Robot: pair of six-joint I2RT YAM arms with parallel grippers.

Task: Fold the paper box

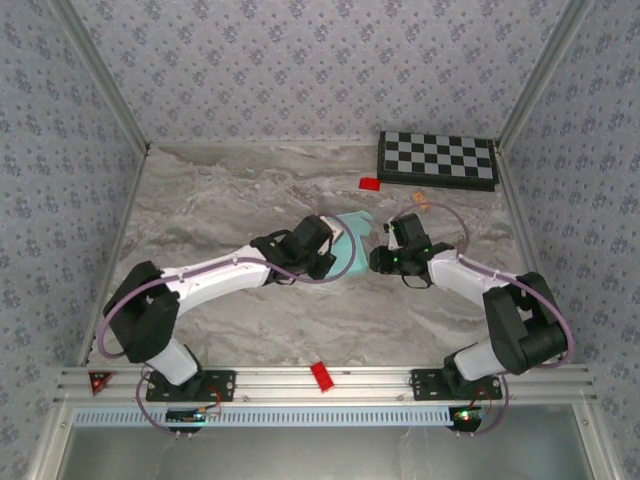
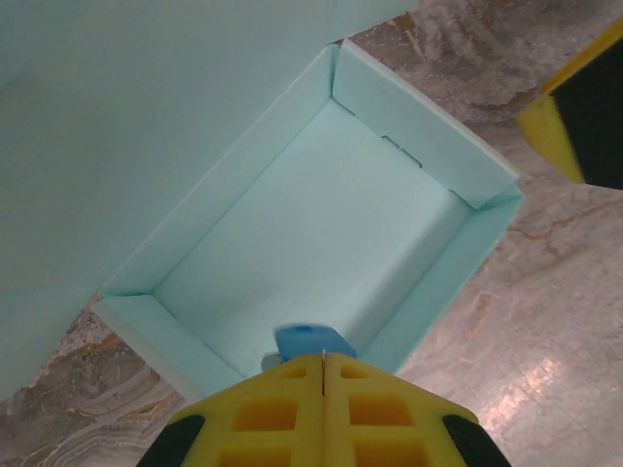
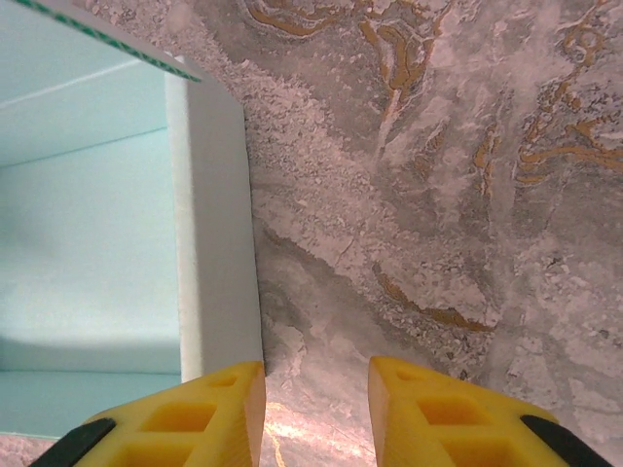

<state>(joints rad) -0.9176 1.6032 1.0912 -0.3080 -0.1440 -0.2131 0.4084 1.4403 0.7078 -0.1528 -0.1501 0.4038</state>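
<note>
Left of centre on the marble worktop (image 1: 230,190), find the left pincer (image 2: 322,365) pressed flat shut at the near corner of the paper box (image 2: 331,224), with a darker blue scrap at its tips; cannot tell about any card nipped between. Mid-worktop, see that box as an open pale-blue tray with upright walls and a broad flap raised alongside. Just right of it, note the right pincer (image 3: 316,389) spread apart, holding nothing, close above bare marble. Far right at the rear, spot a checkerboard (image 1: 437,158).

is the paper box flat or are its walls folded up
Walls up, lid open: the paper box shows four standing sides around an empty floor.
</note>
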